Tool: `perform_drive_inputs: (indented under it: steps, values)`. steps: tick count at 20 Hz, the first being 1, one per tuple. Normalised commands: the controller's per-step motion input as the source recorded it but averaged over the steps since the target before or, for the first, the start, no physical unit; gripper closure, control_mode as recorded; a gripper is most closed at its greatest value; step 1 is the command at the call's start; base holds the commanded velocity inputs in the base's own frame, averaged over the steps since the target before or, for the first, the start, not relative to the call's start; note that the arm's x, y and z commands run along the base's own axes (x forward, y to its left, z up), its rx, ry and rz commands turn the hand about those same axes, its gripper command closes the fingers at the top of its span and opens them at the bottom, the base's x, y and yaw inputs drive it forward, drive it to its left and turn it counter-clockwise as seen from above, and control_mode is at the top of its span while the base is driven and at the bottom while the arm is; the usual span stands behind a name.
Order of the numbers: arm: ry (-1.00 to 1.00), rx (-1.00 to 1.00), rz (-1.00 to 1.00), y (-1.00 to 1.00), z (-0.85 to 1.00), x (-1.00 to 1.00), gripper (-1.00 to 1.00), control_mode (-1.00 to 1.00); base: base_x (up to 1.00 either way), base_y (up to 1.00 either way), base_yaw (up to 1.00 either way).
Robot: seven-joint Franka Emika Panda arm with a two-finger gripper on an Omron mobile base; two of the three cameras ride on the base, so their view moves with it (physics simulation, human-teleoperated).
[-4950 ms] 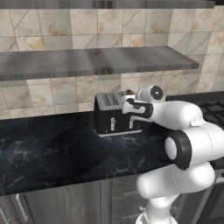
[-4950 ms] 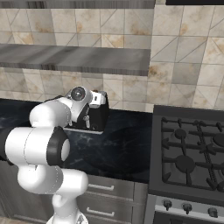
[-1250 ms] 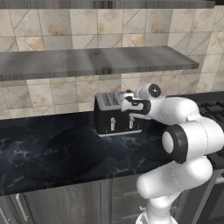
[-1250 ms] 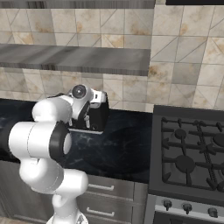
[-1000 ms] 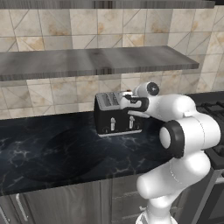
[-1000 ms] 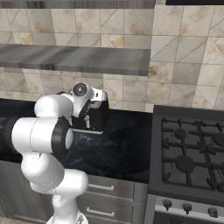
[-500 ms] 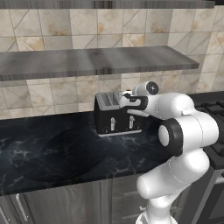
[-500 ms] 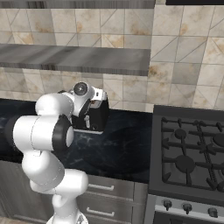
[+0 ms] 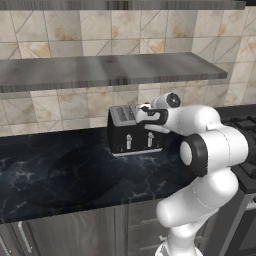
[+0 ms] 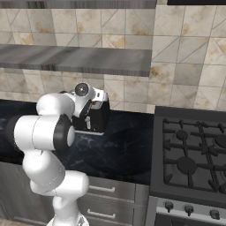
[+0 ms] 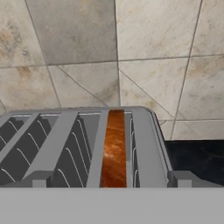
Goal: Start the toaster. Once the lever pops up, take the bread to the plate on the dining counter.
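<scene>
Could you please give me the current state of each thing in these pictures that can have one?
toaster: upright on the black worktop, against the tiled wall.
bread: standing on edge in a toaster slot, crust just showing.
front levers: both at about the same height; up or down cannot be told.
gripper: above the toaster's right end, open, holding nothing.
stove: burners unlit, nothing on the grates.

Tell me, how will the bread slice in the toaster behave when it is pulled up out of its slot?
The bread looks thin and probably light, likely stiff enough to lift straight. It stands on edge in a narrow slot of the toaster, so it may catch on the wire guides. A hard pinch could crumble its crust.
</scene>
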Motion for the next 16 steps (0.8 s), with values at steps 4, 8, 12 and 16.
perform_drive_inputs:
  steps: [4, 8, 12, 16]
  values:
    - [0.02, 0.0, 0.0, 0.0, -0.19, 0.12, -1.0, -1.0, 0.0, 0.0, 0.0]
    - [0.02, 0.0, 0.0, 0.0, -0.14, 0.07, -1.0, -1.0, 0.0, 0.0, 0.0]
    - [0.02, 0.01, 0.0, 0.0, -0.07, 0.05, -1.0, -1.0, 0.0, 0.0, 0.0]
    - [0.01, 0.0, 0.0, 0.0, -0.03, 0.0, -1.0, -1.0, 0.0, 0.0, 0.0]
